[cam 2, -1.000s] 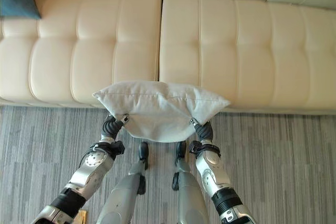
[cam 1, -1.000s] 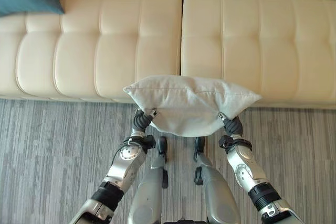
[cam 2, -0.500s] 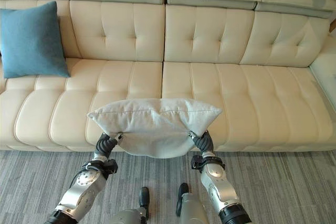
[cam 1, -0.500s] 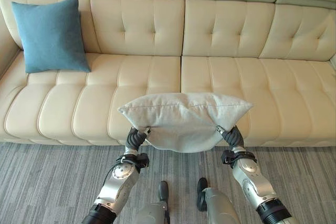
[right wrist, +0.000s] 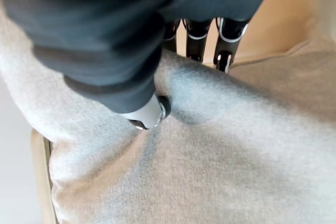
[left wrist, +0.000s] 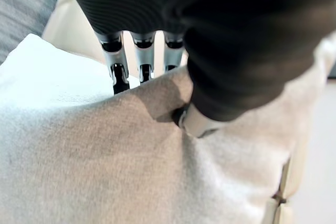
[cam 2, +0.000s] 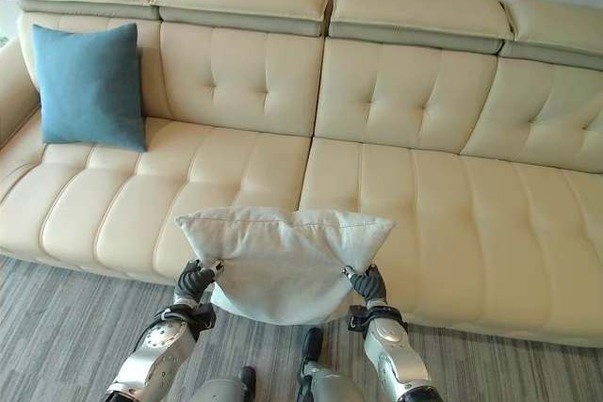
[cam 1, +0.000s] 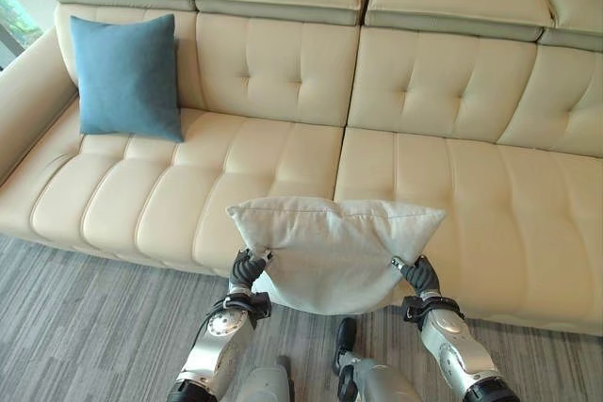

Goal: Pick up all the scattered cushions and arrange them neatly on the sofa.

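pale grey fabric, loosely stuffed, is what the robot has in hand: the grey cushion (cam 1: 334,251) hangs between the two arms in front of the cream sofa (cam 1: 452,91), above the edge of the seat near the join of the two seat sections, and it sags in a belly below the grip points, which suggests it is light and very soft. the left hand (cam 1: 247,270) has its fingers (left wrist: 119,74) over one side of the cloth and its thumb pressed into the other, pinching the cushion at its left side edge; the right hand (cam 1: 420,274) does the same at the right side edge, thumb dimpling the fabric in the right wrist view (right wrist: 149,111). judging by the way the cloth bunches, a hold by the corners or side seams suits it, since the filling gives way and a one-sided hold would probably let it droop and swing; nothing about it looks fragile or slippery. by count there are two cushions in sight: this grey one in the air, and one blue cushion (cam 1: 127,75) standing upright against the backrest at the sofa's left end, well apart from the grey one. one sofa, with grey striped carpet (cam 1: 85,327) before it.
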You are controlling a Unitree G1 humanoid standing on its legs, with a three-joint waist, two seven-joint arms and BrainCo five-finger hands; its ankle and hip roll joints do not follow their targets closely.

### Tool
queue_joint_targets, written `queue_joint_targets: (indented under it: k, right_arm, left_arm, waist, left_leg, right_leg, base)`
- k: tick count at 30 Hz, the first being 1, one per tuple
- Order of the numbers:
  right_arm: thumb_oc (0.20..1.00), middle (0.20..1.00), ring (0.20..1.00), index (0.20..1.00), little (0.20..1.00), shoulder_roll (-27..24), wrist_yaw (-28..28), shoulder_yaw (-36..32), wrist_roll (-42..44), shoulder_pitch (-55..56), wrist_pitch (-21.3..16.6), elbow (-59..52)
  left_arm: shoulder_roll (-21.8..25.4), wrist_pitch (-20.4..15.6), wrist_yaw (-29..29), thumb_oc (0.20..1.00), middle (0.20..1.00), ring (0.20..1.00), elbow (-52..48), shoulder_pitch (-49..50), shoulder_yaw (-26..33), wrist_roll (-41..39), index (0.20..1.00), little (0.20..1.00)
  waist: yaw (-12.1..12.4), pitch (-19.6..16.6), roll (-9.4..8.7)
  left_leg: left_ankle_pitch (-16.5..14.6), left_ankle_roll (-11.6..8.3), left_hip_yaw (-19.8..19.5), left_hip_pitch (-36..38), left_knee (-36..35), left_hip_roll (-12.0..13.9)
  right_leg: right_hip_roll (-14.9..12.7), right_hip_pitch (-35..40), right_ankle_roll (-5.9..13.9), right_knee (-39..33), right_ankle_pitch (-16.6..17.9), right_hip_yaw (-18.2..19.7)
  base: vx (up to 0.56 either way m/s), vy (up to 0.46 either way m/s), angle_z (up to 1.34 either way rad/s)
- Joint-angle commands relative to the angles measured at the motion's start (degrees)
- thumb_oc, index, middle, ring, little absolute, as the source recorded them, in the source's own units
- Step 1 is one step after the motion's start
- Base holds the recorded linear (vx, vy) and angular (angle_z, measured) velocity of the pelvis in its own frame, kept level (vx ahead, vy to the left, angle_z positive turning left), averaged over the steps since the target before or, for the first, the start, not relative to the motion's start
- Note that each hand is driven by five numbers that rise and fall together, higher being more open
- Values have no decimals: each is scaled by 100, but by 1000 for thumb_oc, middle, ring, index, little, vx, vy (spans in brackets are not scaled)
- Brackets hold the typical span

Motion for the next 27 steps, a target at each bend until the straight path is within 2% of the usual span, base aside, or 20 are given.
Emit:
queue_joint_targets:
  k: [1, 2, 3, 4, 6, 7, 8, 9, 15, 20, 27]
  right_arm:
    - [200, 200, 200, 200, 200, 60, 99, -99, 139, -420, -526, -555]
    - [200, 200, 200, 200, 200, 87, 101, -90, 160, -419, -536, -590]
    - [200, 200, 200, 200, 200, 87, 101, -90, 160, -418, -536, -590]
    - [200, 200, 200, 200, 200, 80, 90, -56, 140, -408, -541, -643]
    - [200, 200, 200, 200, 200, 65, 74, -22, 77, -389, -534, -692]
    - [200, 200, 200, 200, 200, 43, 36, -37, 39, -380, -548, -724]
    - [200, 200, 200, 200, 200, 42, 65, -47, 49, -366, -512, -742]
    - [200, 200, 200, 200, 200, 54, 87, -33, 23, -358, -506, -736]
    - [200, 200, 200, 200, 200, 97, 14, -77, -116, -446, -449, -885]
    - [200, 200, 200, 200, 200, 160, -492, 245, -203, -2060, -510, -521]
    - [200, 200, 200, 200, 200, -35, -1023, 476, -159, -3977, -579, -130]
  left_arm:
    - [-85, -475, -151, 200, 200, 200, -366, -594, -71, 18, 200, 200]
    - [-74, -448, -141, 200, 200, 200, -374, -550, -77, 25, 200, 200]
    - [-74, -448, -141, 200, 200, 200, -374, -550, -77, 25, 200, 200]
    - [-61, -421, -123, 200, 200, 200, -433, -486, -80, 53, 200, 200]
    - [-84, -401, -82, 200, 200, 200, -434, -450, -93, 94, 200, 200]
    - [-87, -383, -34, 200, 200, 200, -440, -438, -102, 137, 200, 200]
    - [-98, -400, -50, 200, 200, 200, -449, -403, -71, 90, 200, 200]
    - [-85, -388, -65, 200, 200, 200, -423, -407, -99, 139, 200, 200]
    - [-4, -318, -181, 200, 200, 200, -376, -477, -299, 226, 200, 200]
    - [117, -504, 352, 200, 200, 200, 6, -2003, -515, 534, 200, 200]
    - [452, -806, 1191, 200, 200, 200, 643, -4275, -630, 542, 200, 200]
  waist:
    - [-43, 100, -58]
    - [-33, 72, -147]
    - [-32, 75, -149]
    - [-32, 17, -137]
    - [-27, -9, -76]
    - [-26, -15, -49]
    - [-33, -59, -48]
    - [-39, -91, -47]
    - [-68, -200, 13]
    - [-19, -81, -31]
    - [-24, 126, -33]
  left_leg:
    - [399, 47, 306, 430, -500, -227]
    - [169, 173, 261, 380, -1151, -224]
    - [172, 173, 262, 386, -1156, -225]
    - [484, 173, 55, 471, -2265, -131]
    - [1038, 81, -206, 443, -2986, 6]
    - [1205, 28, -306, 391, -3147, 32]
    - [1048, 60, -314, 487, -3091, 21]
    - [1051, 18, -255, 540, -3067, 21]
    - [864, 144, -67, 899, -3271, -98]
    - [738, 290, 194, 895, -3271, -156]
    - [831, 294, 199, 469, -3271, -178]
  right_leg:
    - [-124, 433, 617, -188, -742, 148]
    - [-180, 529, 664, -246, -764, 226]
    - [-181, 532, 665, -247, -764, 227]
    - [-170, 613, 672, -280, -776, 300]
    - [-125, 717, 632, -295, -845, 364]
    - [-125, 769, 630, -284, -875, 374]
    - [-136, 848, 628, -277, -927, 443]
    - [-132, 930, 630, -323, -919, 440]
    - [-252, 1035, 725, -339, -900, 646]
    - [-346, 846, 827, -376, -799, 865]
    - [-385, 312, 882, -315, -678, 897]
  base:
    - [181, -46, -4]
    - [135, -16, -5]
    - [270, 16, -6]
    - [190, 64, -15]
    - [219, 99, -26]
    - [216, 115, -33]
    - [227, 120, -30]
    - [246, 150, -48]
    - [179, 170, -26]
    - [35, 115, -31]
    - [-27, 39, -2]
